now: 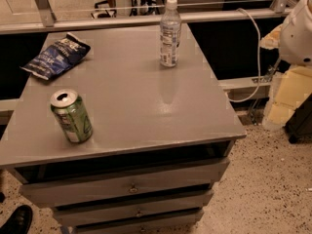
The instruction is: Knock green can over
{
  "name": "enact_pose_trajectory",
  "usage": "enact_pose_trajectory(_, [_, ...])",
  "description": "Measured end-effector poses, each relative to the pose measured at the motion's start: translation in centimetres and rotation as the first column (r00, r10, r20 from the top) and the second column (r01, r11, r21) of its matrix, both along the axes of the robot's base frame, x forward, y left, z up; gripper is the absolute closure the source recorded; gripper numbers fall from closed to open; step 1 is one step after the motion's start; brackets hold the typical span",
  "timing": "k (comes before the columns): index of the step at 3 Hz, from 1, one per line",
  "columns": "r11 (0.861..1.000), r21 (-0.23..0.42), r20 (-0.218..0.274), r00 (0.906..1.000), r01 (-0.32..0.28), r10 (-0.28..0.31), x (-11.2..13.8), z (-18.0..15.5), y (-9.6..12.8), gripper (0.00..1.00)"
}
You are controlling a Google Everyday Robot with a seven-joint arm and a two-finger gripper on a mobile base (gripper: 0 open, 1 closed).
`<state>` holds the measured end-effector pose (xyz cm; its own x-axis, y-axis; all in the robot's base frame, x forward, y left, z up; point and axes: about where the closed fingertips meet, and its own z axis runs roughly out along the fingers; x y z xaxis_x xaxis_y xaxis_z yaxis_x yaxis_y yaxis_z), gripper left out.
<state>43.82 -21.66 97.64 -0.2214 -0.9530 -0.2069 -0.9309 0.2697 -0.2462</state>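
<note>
Nearest: three grey drawer fronts stacked under the tabletop, each with a small knob at its centre. A dark gap shows above the top one. A black shoe sits on the speckled floor at lower left, beside the cabinet.

Green can: upright on the tabletop, near the front left corner, set back a little from the front edge. Silver top faces up with a dark opening showing, and a pale label patch sits low on the side. Nothing touches it.

Dark blue snack bag: lies flat at the back left, close to the left edge, well apart from the can.

Clear water bottle: upright, white cap on, at the back of the tabletop right of centre. A faint reflection of it shows on the surface in front.

Hand: pale cream shape at the right edge of view, hanging below a white rounded arm segment. It is off the tabletop, out past its right side, and well apart from the can. It is spread fully open. It holds nothing that can be made out.

A white cable loops down beside the cabinet's right side.
</note>
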Motion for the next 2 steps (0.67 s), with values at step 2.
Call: enact_pose_trajectory(2, [0.990, 0.134, -0.025, 0.9988, -0.038, 0.042, -0.3, -1.3, 3.5, 0.00])
